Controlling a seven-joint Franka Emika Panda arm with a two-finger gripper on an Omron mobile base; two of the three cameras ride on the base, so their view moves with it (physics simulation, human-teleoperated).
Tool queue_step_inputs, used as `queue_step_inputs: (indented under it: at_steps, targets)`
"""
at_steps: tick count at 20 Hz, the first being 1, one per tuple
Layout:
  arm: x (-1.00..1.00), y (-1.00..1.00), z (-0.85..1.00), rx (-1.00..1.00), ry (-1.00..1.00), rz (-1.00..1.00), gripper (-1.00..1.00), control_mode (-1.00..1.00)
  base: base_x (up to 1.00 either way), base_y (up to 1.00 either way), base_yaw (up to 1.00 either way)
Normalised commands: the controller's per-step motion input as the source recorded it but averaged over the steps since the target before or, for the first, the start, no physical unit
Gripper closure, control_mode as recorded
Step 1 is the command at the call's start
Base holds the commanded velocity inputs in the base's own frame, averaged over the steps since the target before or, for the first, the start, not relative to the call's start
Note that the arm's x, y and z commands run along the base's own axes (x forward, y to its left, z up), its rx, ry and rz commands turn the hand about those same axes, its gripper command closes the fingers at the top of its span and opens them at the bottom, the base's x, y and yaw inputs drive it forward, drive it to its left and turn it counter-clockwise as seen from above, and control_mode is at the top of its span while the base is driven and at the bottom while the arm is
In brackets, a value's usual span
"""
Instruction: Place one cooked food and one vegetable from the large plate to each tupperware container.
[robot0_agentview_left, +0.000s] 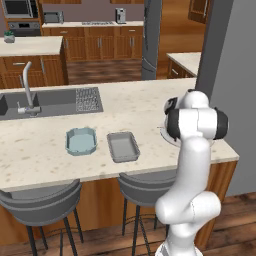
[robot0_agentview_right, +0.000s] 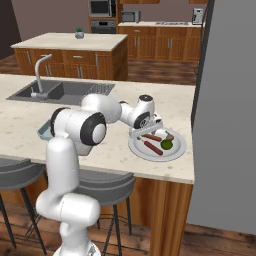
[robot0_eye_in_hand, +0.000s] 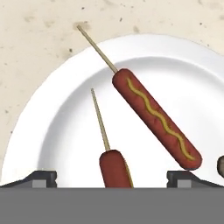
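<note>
The large plate lies on the counter's right end, its left rim peeking out from behind the arm. On it are two sausages on sticks, a green vegetable and a small brown piece. My gripper hangs open just above the plate's left side. In the hand view one mustard-striped sausage lies diagonally on the plate, and the nearer sausage sits between my fingertips, untouched. The light blue tupperware container and the grey one stand side by side, both holding nothing.
A dark sink basin with a faucet is set into the counter at the back left. Two grey stools stand under the front edge. A tall grey wall rises right of the plate.
</note>
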Motion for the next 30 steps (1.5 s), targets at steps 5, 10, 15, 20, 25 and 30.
queue_step_inputs:
  at_steps: [5, 10, 15, 20, 25, 30]
  targets:
    - [0.6, -0.01, -0.23, 0.0, 0.0, 0.07, -1.0, -1.0, 0.0, 0.0, 0.0]
    - [0.35, -0.05, -0.43, -0.03, 0.0, 0.07, -1.0, -1.0, 0.0, 0.0, 0.0]
    - [0.21, -0.13, -0.46, -0.03, 0.0, 0.06, -1.0, -1.0, 0.0, 0.0, 0.0]
    - [0.06, -0.1, -0.4, -0.03, 0.0, 0.05, 1.0, -1.0, 0.0, 0.0, 0.0]
    - [0.0, -0.3, -0.5, -0.03, 0.0, 0.04, 1.0, -1.0, 0.0, 0.0, 0.0]
    - [-0.05, -0.17, -0.38, -0.05, 0.0, 0.01, 1.0, -1.0, 0.0, 0.0, 0.0]
